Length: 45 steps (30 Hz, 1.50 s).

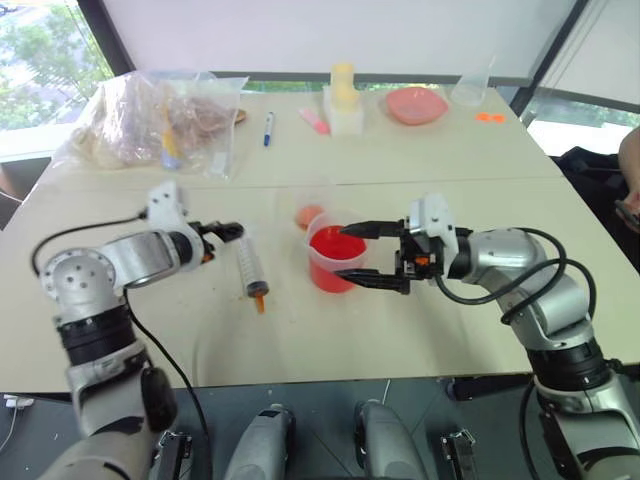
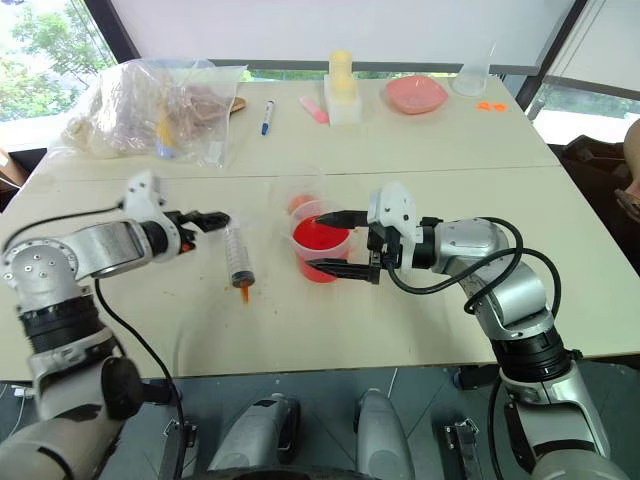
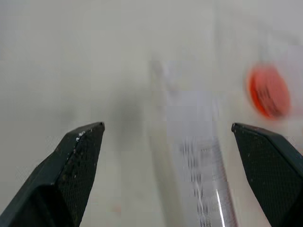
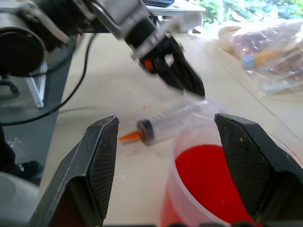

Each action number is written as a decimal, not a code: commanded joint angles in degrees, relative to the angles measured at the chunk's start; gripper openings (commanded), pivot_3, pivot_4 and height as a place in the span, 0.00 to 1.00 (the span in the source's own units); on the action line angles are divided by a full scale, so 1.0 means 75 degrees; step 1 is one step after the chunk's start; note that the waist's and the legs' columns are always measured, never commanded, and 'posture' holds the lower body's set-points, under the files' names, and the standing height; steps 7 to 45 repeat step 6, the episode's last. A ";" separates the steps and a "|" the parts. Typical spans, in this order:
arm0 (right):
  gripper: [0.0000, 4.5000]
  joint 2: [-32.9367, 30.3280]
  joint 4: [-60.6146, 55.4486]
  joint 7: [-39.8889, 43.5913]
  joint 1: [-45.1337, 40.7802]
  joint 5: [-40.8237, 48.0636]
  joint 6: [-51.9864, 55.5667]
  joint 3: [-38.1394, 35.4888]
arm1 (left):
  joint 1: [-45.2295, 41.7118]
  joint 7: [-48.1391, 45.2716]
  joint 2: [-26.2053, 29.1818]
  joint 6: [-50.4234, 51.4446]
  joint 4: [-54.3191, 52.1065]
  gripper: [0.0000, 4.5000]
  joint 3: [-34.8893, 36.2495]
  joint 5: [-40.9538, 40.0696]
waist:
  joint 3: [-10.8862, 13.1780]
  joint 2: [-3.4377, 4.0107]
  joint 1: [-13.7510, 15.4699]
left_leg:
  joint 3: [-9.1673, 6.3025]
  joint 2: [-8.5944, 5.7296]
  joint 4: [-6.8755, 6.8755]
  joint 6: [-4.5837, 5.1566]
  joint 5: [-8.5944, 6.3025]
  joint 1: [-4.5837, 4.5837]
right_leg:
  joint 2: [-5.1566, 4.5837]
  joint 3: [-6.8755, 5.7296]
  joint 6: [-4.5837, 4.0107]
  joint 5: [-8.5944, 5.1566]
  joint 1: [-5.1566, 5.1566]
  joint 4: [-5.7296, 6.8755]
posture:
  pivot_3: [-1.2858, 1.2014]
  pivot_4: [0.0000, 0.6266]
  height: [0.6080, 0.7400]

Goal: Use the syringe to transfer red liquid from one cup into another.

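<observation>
We find the syringe (image 3: 201,156) blurred in the left wrist view, its graduation marks unreadable. The beaker (image 4: 208,189) is cut off at the right wrist view's edge. Bag (image 1: 160,120) contents remain indistinct.

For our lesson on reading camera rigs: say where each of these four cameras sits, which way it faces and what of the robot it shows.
Left and right eye views: on the head, looking forward and down over both arms at the table.
Left wrist view: along the open left gripper at the syringe.
Right wrist view: along the open right gripper over the beaker.
Shared: syringe and beaker.
</observation>
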 commanded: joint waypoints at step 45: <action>0.75 -0.0693 -0.0516 -0.0644 0.0815 0.0712 0.0771 -0.1690 | 0.1489 -0.4182 0.1641 -0.3200 -0.1403 0.99 -0.0606 0.1890 | -0.0001 0.0002 0.0077 | -0.0001 0.0004 -0.0002 0.0007 -0.0003 -0.0004 | -0.0004 -0.0003 -0.0026 -0.0014 0.0011 -0.0028 | 0.52 0.24 1.00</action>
